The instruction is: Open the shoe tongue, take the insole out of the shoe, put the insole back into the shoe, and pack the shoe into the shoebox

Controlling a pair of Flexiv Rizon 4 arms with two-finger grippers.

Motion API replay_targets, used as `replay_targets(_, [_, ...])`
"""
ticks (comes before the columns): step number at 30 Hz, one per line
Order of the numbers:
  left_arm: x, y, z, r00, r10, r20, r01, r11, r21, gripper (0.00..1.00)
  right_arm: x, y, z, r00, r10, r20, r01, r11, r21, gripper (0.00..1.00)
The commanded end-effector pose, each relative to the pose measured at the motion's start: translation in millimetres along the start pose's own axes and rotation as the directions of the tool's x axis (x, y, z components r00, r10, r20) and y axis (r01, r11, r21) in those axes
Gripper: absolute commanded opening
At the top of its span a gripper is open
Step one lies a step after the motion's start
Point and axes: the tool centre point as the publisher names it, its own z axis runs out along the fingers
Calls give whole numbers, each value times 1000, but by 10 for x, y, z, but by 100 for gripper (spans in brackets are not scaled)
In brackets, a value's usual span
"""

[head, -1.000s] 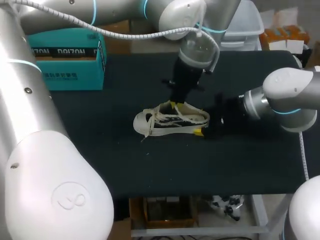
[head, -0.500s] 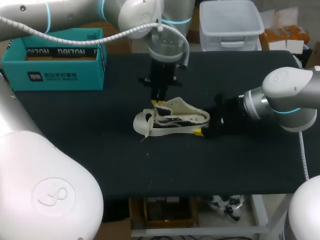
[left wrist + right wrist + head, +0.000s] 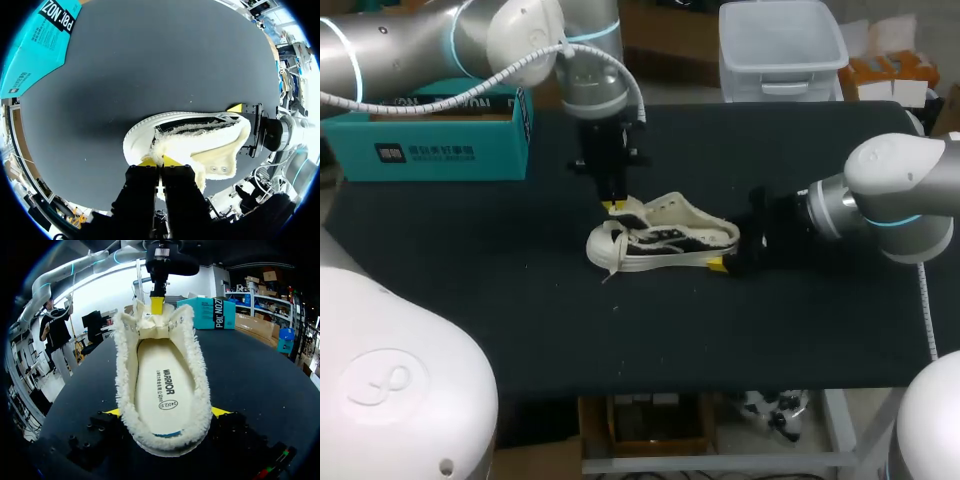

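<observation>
A white shoe (image 3: 665,240) with a fleecy lining sits mid-table, toe pointing left. My left gripper (image 3: 617,207) comes down from above and is shut on the shoe tongue (image 3: 152,327), with its yellow tips (image 3: 159,161) pinched together on the tongue's edge, holding it forward towards the toe. My right gripper (image 3: 728,252) has the heel between its widely spread fingers, one yellow tip (image 3: 220,411) on each side, both touching it. The pale insole (image 3: 162,385) lies flat inside the shoe. The teal shoebox (image 3: 430,130) stands open at the back left.
A clear plastic bin (image 3: 780,45) stands at the table's back edge, right of the middle. The dark tabletop (image 3: 650,340) stretches bare in front of the shoe. My left arm (image 3: 440,40) arches over the shoebox.
My left gripper has moved left from over the shoe's middle to its toe end, drawing the tongue forward. The right gripper and the shoe have stayed in place.
</observation>
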Motion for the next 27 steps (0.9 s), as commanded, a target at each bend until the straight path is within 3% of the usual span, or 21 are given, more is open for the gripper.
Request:
replay_targets(1, [-51,8,45,998,19,-52,-19,1000,1,15,-18,-71,44,1000,0,-3,0,1000,-3,0])
replay_targets(4, [-67,52,27,998,39,-48,-38,999,6,21,-18,-71,44,1000,0,-3,0,1000,-3,0])
replay_targets(6, [-68,83,-26,997,50,-58,-49,999,21,33,-18,-71,44,1000,0,-3,0,1000,-3,0])
replay_targets(9, [-50,135,-156,995,70,-73,-66,996,51,36,-18,-71,44,1000,0,-3,0,1000,-3,0])
replay_targets(12, [-13,181,-336,991,94,-91,-86,992,88,47,-18,-71,44,1000,0,-3,0,1000,-3,0])
replay_targets(16, [77,225,-563,980,151,-129,-134,982,134,47,-18,-71,44,1000,0,-3,0,1000,-3,0])
replay_targets(18, [135,237,-661,972,190,-136,-170,975,144,42,-18,-71,44,1000,0,-3,0,1000,-3,0])
replay_targets(19, [175,238,-701,968,208,-139,-187,971,152,35,-18,-71,44,1000,0,-3,0,1000,-3,0])
replay_targets(20, [212,243,-733,961,241,-136,-220,964,153,9,-18,-71,44,1000,0,-3,0,1000,-3,0])
replay_targets(21, [249,255,-763,949,285,-133,-265,953,150,0,-18,-71,44,1000,0,-3,0,1000,-3,0])
replay_targets(23, [336,276,-798,924,364,-115,-346,926,154,0,-18,-71,44,1000,0,-3,0,1000,-3,0])
replay_targets(27, [462,327,-846,806,583,-101,-573,812,115,0,-18,-71,44,1000,0,-3,0,1000,-3,0])
